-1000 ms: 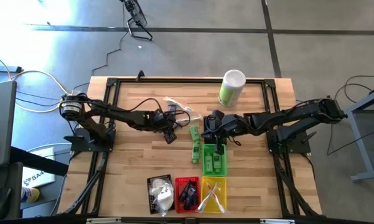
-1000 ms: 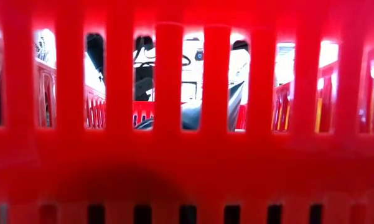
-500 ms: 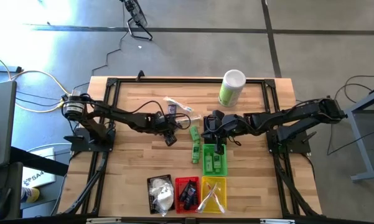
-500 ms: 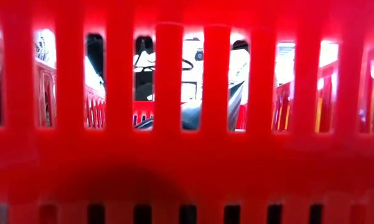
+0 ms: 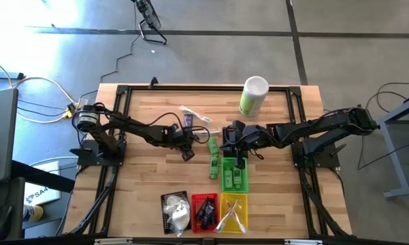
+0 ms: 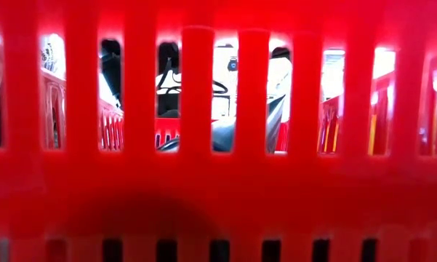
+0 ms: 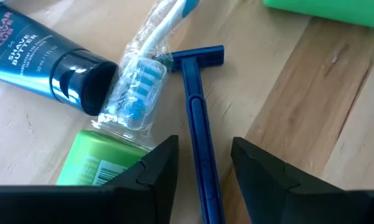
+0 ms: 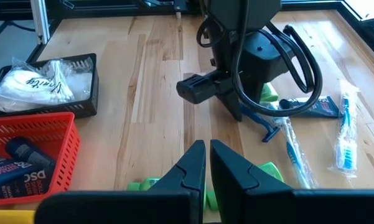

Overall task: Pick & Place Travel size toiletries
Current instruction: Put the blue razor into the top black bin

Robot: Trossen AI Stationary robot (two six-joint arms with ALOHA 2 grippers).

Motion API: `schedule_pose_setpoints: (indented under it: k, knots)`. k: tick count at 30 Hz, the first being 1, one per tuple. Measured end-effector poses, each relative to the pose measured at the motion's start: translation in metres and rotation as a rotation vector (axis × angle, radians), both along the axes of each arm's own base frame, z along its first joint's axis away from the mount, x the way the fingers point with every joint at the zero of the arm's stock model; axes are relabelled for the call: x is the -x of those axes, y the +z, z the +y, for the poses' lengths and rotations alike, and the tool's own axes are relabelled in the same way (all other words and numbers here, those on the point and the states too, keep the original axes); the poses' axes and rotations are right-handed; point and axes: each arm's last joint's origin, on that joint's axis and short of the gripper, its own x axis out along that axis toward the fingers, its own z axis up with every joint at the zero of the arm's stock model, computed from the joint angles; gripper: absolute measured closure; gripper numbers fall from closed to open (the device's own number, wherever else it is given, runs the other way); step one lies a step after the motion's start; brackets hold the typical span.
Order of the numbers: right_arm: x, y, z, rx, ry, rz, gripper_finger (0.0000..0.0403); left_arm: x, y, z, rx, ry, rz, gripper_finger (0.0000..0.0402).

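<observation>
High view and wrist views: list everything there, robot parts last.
Canister: one, green-white, far side.
Green basket: one, mid-table.
Black basket, red basket, yellow basket: one each, near-edge row.
Green bottles: at least two, loose beside green basket.
Tube: one, dark blue, mid-table.
Wrapped toothbrushes: two, blue-white, mid-table.
Razor: one, blue, mid-table.
Left gripper: open, straddling razor handle.
Right gripper: shut, over green basket.

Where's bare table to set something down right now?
Free: the wood between the left arm and the black basket, and right of the green basket. Crowded: mid-table, where the left gripper straddles a razor beside a tube and toothbrush.
</observation>
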Motion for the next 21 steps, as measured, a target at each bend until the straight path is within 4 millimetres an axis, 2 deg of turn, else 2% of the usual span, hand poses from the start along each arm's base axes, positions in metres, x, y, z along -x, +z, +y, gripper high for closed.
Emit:
schedule_pose_setpoints:
  k: [12, 21]
  knots:
    - [0.0000, 0.0000, 0.0001, 0.000, 0.000, 0.000, 0.0387, -0.0003, 0.0008, -0.0002, 0.007, -0.005, -0.007, 0.0345]
    - [0.0001, 0.0000, 0.0001, 0.000, 0.000, 0.000, 0.0387, 0.0029, 0.0100, -0.0001, -0.013, -0.030, -0.019, 0.0366]
